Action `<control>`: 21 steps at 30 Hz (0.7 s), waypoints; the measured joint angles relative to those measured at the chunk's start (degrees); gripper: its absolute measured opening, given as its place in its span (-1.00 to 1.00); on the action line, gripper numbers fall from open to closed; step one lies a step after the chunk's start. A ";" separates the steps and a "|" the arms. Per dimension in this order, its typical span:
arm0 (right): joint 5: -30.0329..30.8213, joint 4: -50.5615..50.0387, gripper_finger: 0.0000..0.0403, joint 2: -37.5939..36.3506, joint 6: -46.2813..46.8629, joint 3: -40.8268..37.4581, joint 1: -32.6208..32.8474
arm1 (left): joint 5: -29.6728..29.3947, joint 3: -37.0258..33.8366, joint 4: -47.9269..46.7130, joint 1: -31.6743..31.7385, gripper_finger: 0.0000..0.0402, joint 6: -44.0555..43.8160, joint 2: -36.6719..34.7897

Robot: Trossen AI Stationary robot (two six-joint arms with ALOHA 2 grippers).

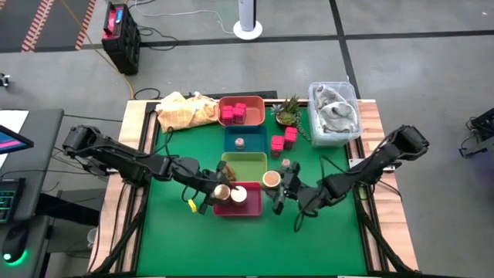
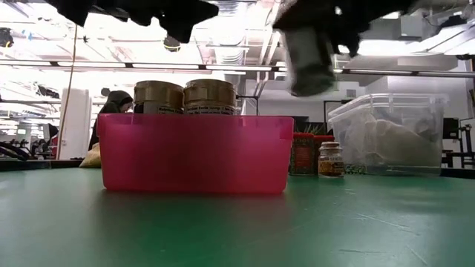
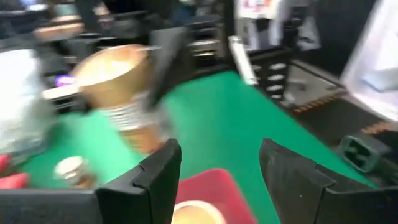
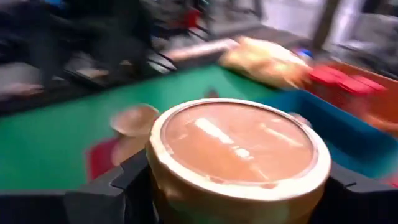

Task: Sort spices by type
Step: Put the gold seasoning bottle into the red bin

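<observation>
Two short round jars with pale tan lids (image 1: 222, 191) (image 1: 239, 194) stand in the magenta tray (image 1: 255, 210); the low view shows them (image 2: 158, 96) (image 2: 210, 96) above its wall. My right gripper (image 1: 278, 185) is shut on a third jar (image 1: 271, 180), in the air just right of that tray (image 2: 308, 59). My left gripper (image 1: 207, 193) (image 3: 221, 155) is open at the tray's left end, holding nothing. Magenta packs (image 1: 235, 114) fill the orange tray; two more (image 1: 284, 140) stand on the mat. One shaker (image 1: 239, 142) sits in the blue tray, another (image 1: 286, 164) on the mat. My right gripper holds the tan-lidded jar by its body, just below the lid (image 4: 239, 146). It is pinched between the two fingers (image 4: 124, 180), which come roughly level from the table's right. The jar is lifted clear of the mat and stands about upright (image 2: 308, 59).
A green tray (image 1: 244, 164) lies between the blue tray (image 1: 258, 144) and the magenta one. A small plant (image 1: 287, 110), a clear bin of grey cloth (image 1: 334, 112) and a yellow cloth (image 1: 185, 112) line the far edge. A small yellow piece (image 1: 191, 205) lies by my left gripper.
</observation>
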 joint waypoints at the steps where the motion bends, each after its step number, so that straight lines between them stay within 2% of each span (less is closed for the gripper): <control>1: -2.90 5.31 0.48 0.81 -2.85 -0.63 -0.64 | -0.98 -0.09 -0.38 0.04 0.02 -0.14 -0.59; 4: -9.25 14.25 0.48 3.97 -8.54 -1.31 -2.21 | -3.24 -0.21 -4.09 -0.61 0.02 -0.19 -2.59; 10: -19.27 22.02 0.48 10.81 -12.36 -1.42 -5.65 | -11.06 -0.21 -10.92 -2.39 0.02 -2.78 -6.14; 15: -21.48 31.47 0.48 16.08 -15.18 -1.42 -7.20 | -12.96 -0.21 -18.08 -2.45 0.02 -7.12 -6.54; 21: -21.79 31.65 0.48 18.58 -14.04 -1.31 -7.92 | -13.06 -0.21 -22.59 -2.45 0.02 -10.15 -6.55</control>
